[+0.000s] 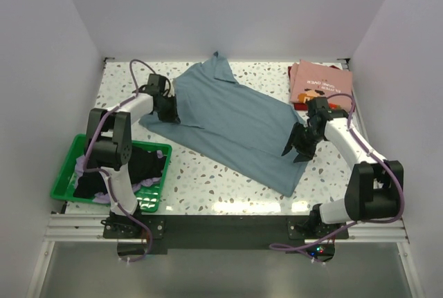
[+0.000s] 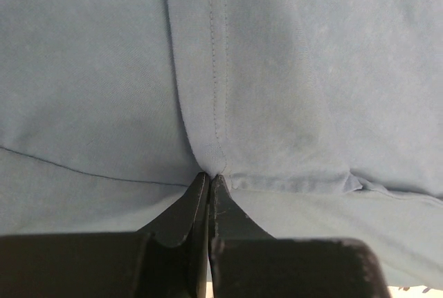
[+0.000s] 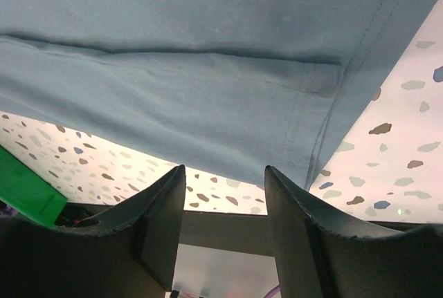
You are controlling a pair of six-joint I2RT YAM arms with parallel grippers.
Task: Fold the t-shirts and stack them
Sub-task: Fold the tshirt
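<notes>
The grey-blue t-shirt [image 1: 235,122] lies spread out at a slant across the middle of the speckled worktop [image 1: 208,180], its collar end toward the left. The left arm [image 1: 135,108] reaches to the shirt's left edge. Its jaws are pressed together, pinching a small ridge of the cloth right at a stitched seam. The right arm [image 1: 346,139] stands at the shirt's right edge. There the jaws are parted wide with nothing between them, and the shirt's hem corner lies just beyond the tips, apart from them.

At the back right corner a folded pink t-shirt [image 1: 320,82] with a small print rests on a dark red one [image 1: 296,106]. On the left, near the arm bases, a green basket [image 1: 66,170] holds a black t-shirt [image 1: 142,163] and a lavender one [image 1: 147,184], both crumpled. Plain white walls close in 3 sides of the worktop.
</notes>
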